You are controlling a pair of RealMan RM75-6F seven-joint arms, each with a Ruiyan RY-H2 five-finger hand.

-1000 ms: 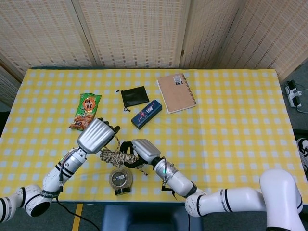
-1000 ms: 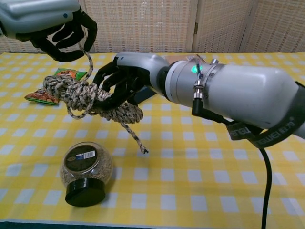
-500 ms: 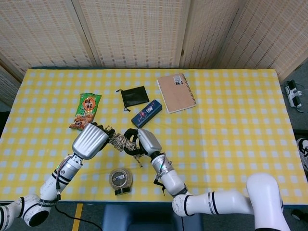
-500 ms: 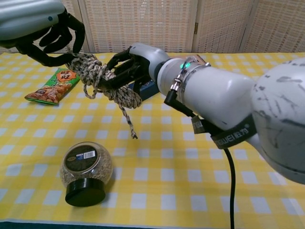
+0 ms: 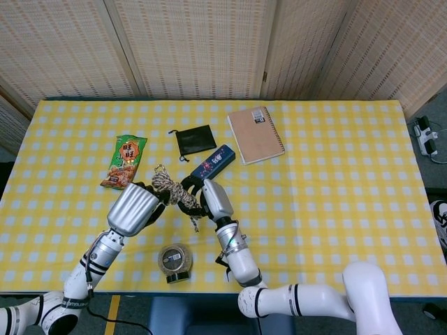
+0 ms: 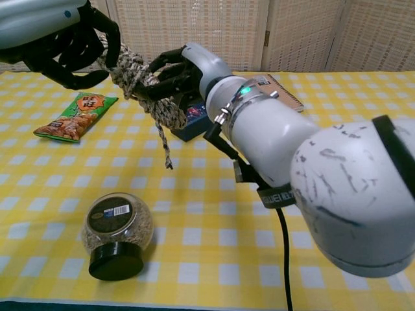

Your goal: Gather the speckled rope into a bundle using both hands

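1. Since the earlier frames we have lifted both arms and carried the speckled rope [image 6: 139, 81] up and away from the jar [image 6: 117, 234], which now sits well below our hands and nearer to us on the worktop [image 6: 363, 91].
2. Our left robot hand [image 6: 61, 35] has its dark fingers pinching a loose strand of the rope.
3. Our right robot hand [image 6: 185, 68] clasps the rope wad, so the rope sits between the two, clear of the worktop.
4. A loose tail [image 6: 163, 139] hangs beneath the right robot hand.
5. We judge the bundle mostly formed; the dangling tail looks like the remaining work.
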